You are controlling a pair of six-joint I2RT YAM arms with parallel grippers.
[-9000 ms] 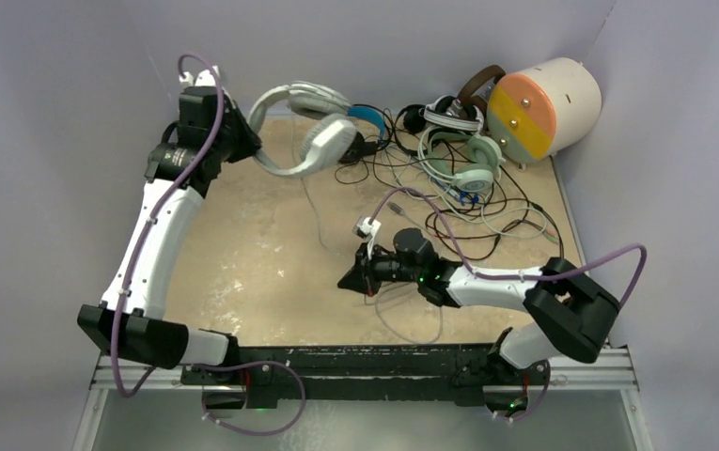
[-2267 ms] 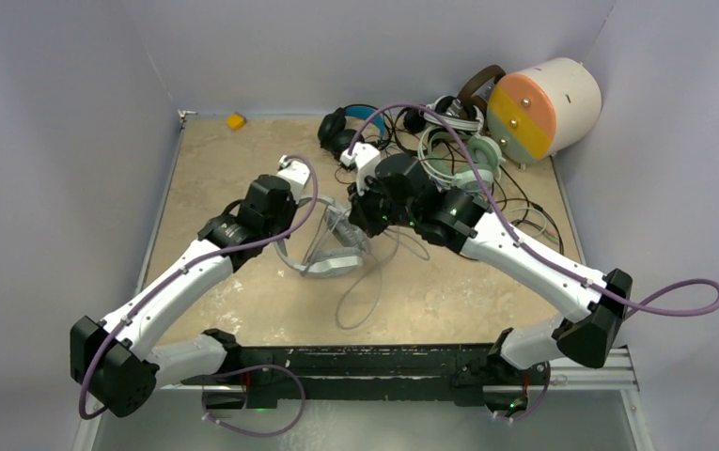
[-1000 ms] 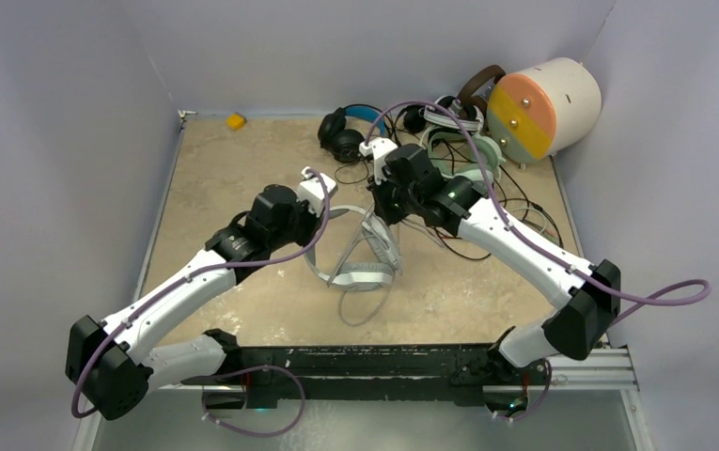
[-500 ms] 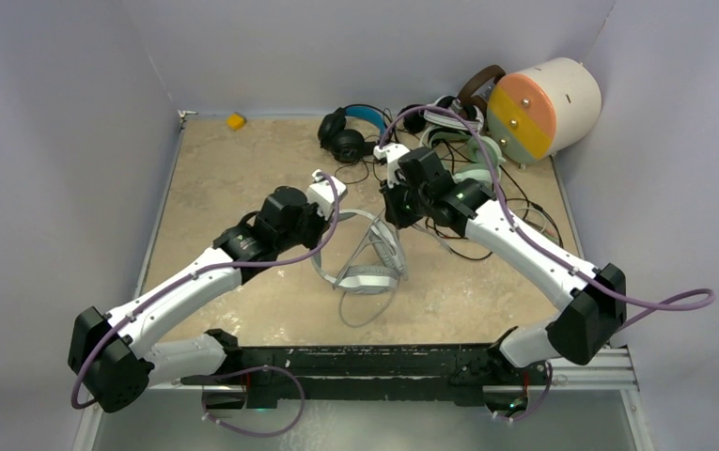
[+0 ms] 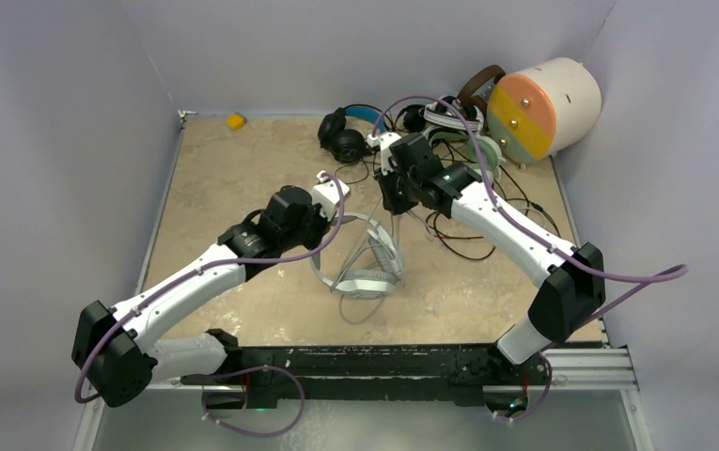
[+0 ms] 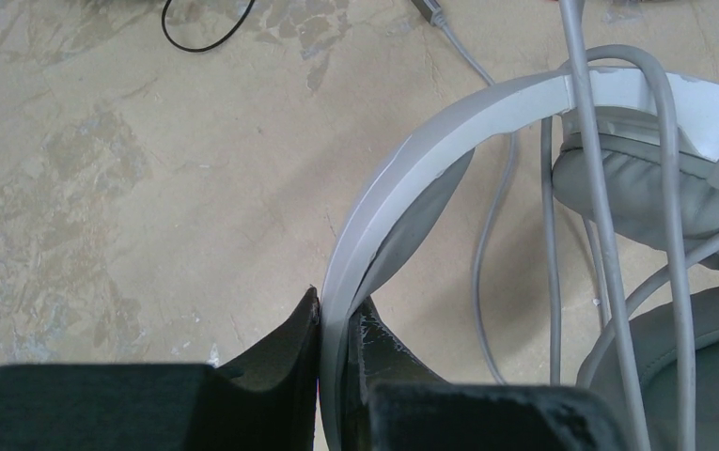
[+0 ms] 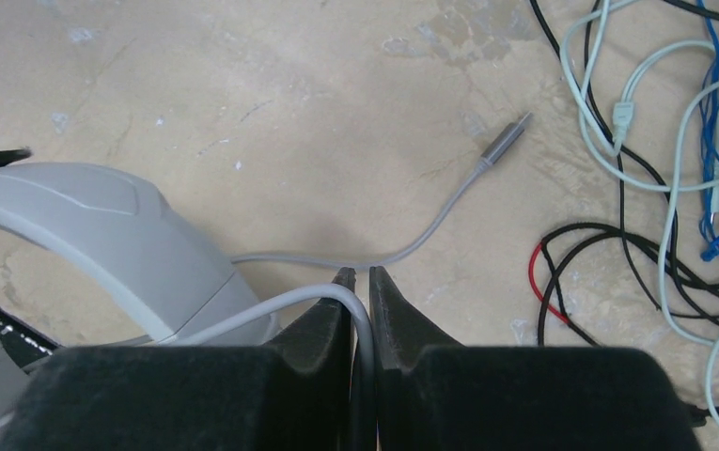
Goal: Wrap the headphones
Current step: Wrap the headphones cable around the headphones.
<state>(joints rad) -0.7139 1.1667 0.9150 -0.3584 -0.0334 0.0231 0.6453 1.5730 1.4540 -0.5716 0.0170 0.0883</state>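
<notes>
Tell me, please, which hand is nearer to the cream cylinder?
Right. The right hand pinches cable left of the cylinder; the left hand grips the headband farther left.

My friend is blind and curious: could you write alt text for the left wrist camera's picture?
At the bottom edge, a black pincer clamps the curved headband of white-grey headphones. Grey cable strands cross the headband and the padded ear cups at right, over a beige mottled table.

Pale lilac walls [image 5: 383,47] enclose a mottled beige tabletop [image 5: 233,178].
</notes>
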